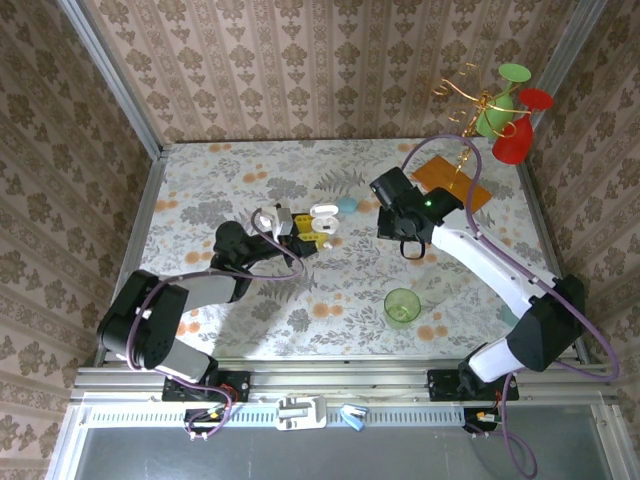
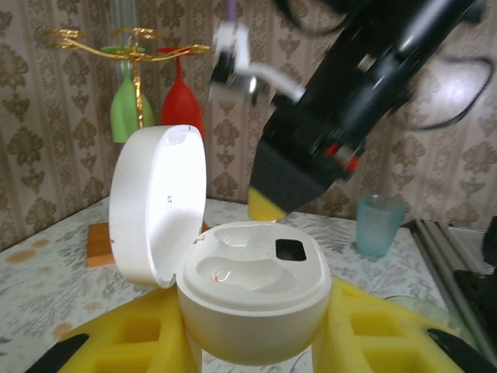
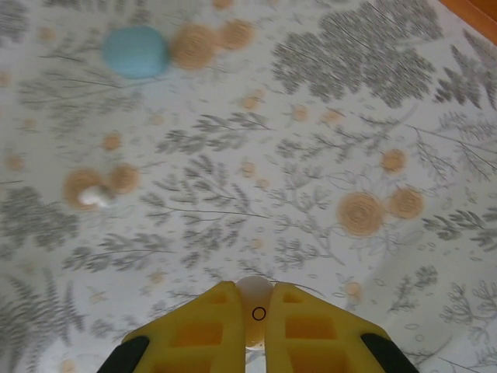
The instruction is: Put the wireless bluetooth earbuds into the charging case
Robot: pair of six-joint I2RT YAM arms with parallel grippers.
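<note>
Left tool: closed on the white charging case, yellow fingers on either side of its base. Case upright, lid swung open toward the far side. Both moulded wells in the top face look bare.

Case position from the top view: about mid-worktop, somewhat toward the far edge.

Right tool: closed, gripping a white earbud between its yellow tips. Only the rounded top of the bud shows. From the top view this tool hangs over the worktop just right of the case; in the left wrist view its black body and one yellow tip show close behind the case.

A second white earbud lies loose on the worktop. A light-blue case, closed, lies farther off.

Other items: green cup toward the near edge, right of middle; orange mat and gold glass rack with one green and one red glass at the far right corner.
</note>
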